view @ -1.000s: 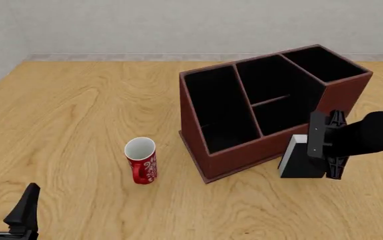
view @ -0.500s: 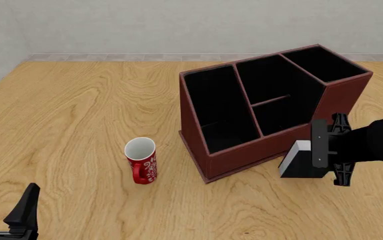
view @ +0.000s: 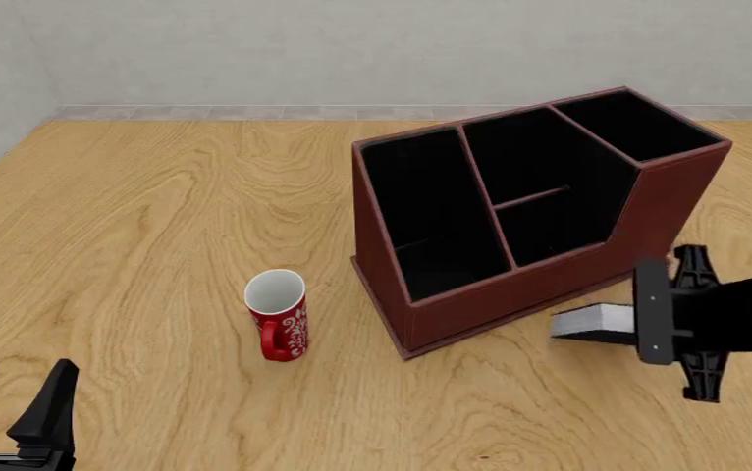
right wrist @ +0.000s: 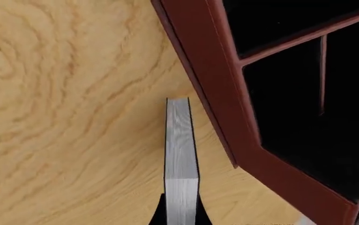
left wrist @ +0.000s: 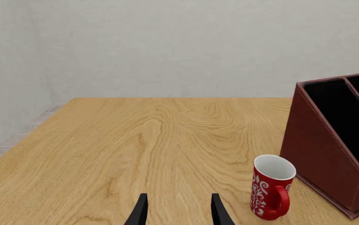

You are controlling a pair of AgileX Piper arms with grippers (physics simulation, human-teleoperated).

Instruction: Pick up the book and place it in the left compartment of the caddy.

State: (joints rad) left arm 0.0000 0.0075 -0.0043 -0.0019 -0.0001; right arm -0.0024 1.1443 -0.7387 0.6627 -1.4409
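caddy (view: pixel 533 211) upright on table (view: pixel 153 216), book (view: pixel 595 322) just beside its near wall, clamped between right gripper (view: pixel 649 324) fingers; left gripper (view: pixel 16 402) idle, spread wide; pick-up step underway, next: lift and carry over left compartment (view: pixel 431 211).

Black, white-edged book (view: pixel 595 322) on its edge beside reddish-brown caddy (view: pixel 442 312), outside it.

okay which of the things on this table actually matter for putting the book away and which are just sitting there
Part of the job: book, held in the right end effector; caddy; its left compartment.

Just sitting there: red mug; idle left end effector, open.
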